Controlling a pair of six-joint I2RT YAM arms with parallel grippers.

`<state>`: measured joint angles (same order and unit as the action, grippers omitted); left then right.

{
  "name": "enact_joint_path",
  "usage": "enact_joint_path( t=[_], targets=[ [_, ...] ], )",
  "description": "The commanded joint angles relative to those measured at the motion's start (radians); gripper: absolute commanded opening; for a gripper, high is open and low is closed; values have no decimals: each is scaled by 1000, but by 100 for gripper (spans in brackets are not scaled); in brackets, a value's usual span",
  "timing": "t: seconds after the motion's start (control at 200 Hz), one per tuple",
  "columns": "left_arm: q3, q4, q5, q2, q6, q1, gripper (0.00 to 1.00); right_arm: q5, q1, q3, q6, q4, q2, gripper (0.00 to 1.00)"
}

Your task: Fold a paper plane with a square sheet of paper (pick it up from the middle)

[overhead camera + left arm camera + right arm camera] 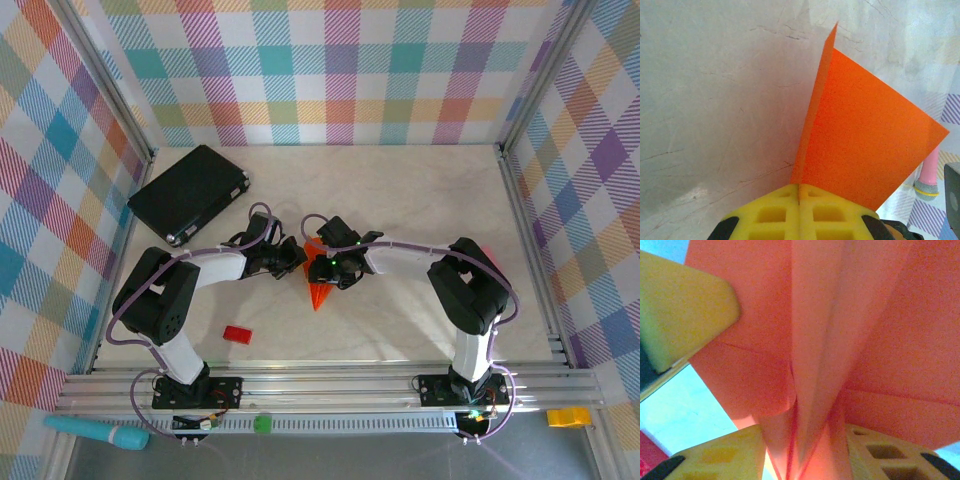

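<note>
One paper plane (865,130): left gripper (799,192) clamped on it (right gripper (805,440) astride, grip unclear).

pale marbled stone-look tabletop (420,200) boxed in by pastel plaid cloth walls (340,70)

the cream, faintly veined tabletop spreads out on every side of the left claw (298,257) and the right claw (320,268), which sit close together near its middle. beyond the claws stands the back wall, chequered in teal, purple, orange, yellow and white. matching cloth panels rise well off to the left of the left claw and well off to the right of the right claw. slim silver aluminium posts (108,80) mark the corners where the panels meet. ribbed silver aluminium rails (350,385) run along the table edge on the near side of the claws. the light is even and soft, leaving only faint shadows on the tabletop.
</note>
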<state>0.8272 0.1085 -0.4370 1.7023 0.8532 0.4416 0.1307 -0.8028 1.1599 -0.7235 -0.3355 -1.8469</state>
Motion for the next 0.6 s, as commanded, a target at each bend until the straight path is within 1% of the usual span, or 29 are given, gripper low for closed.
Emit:
enact_joint_path(
  t=[0.0, 0.1, 0.49, 0.595],
  targets=[
    [-3, 5, -20, 1, 10, -11, 0, -37, -7, 24, -12, -35, 9, 37],
    [-2, 6, -19, 3, 8, -12, 0, -39, -7, 26, -19, -36, 9, 34],
    [1, 5, -23, 5, 10, -11, 1, -19, -7, 40, -49, -27, -10, 30],
    [1, 5, -23, 0, 12, -12, 3, -18, -7, 44, -67, -31, -18, 28]
  ],
)
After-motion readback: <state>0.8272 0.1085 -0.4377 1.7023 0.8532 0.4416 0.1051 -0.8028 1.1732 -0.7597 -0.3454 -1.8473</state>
